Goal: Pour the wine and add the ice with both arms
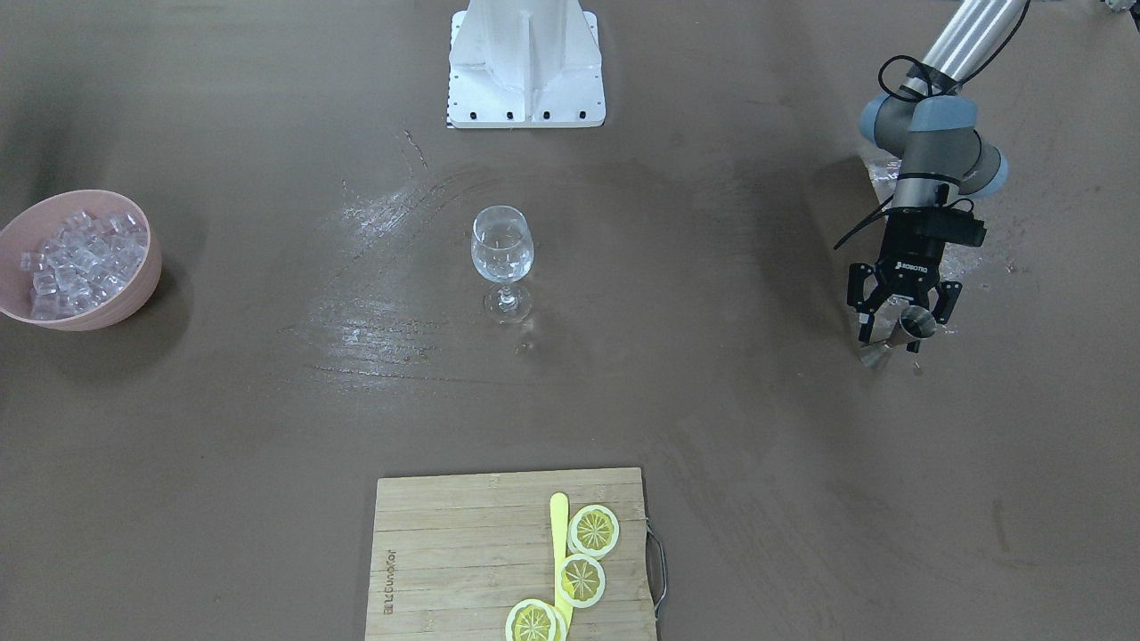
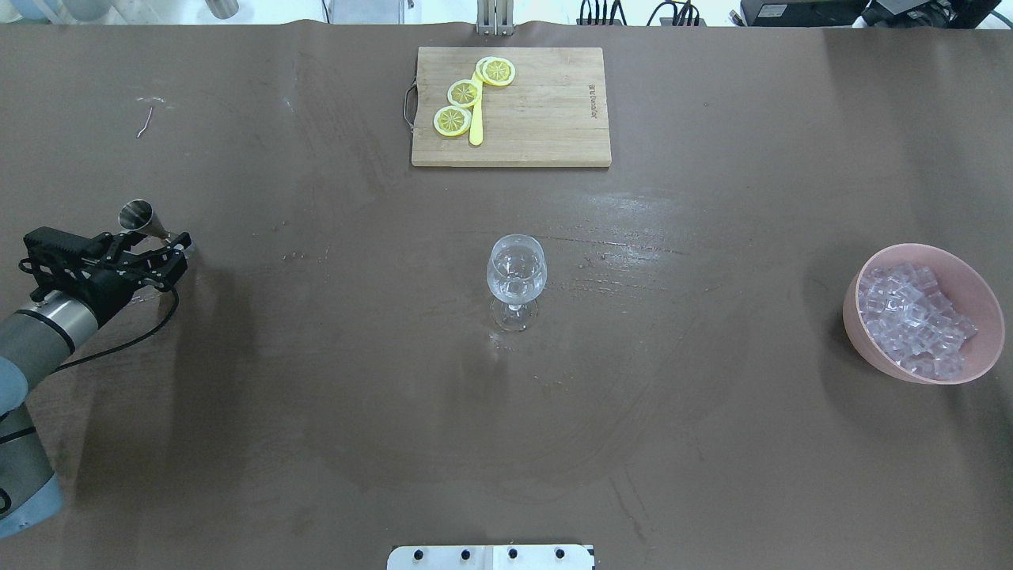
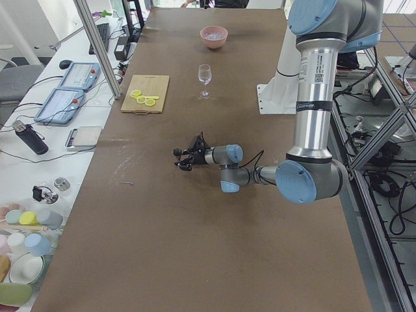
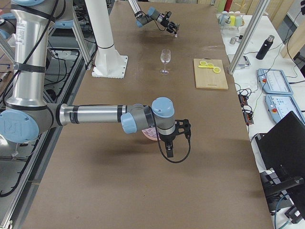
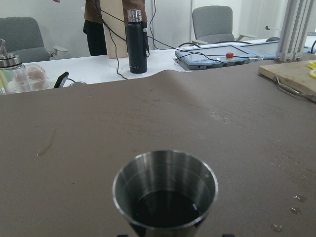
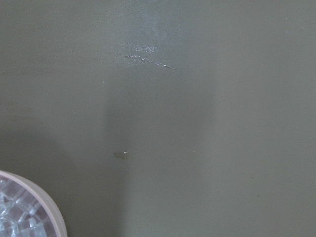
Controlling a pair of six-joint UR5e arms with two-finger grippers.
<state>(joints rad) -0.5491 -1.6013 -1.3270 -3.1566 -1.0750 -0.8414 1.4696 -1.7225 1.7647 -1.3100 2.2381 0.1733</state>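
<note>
You can read ROBOTIQ in white on the left hand [image 1: 901,331]. The wooden cutting board [image 2: 546,119] has burnt-in writing, too small to read.

Seen from overhead, make the wine glass [image 2: 517,269] the clock's middle. The ice [image 2: 910,321] fills a pink bowl [image 2: 985,324] at 3 o'clock, the steel jigger [image 2: 142,220] is at 9, and the board is at 12.

The jigger is tilted, and its inside looks dark. The left hand's fingers sit on both sides of it; you cannot tell if they squeeze. The right hand [image 4: 170,150] hangs near the bowl, wide open.

The tabletop [image 2: 316,396] is brown with shiny streaks. A dark bottle [image 5: 137,42] stands on a white desk behind.
</note>
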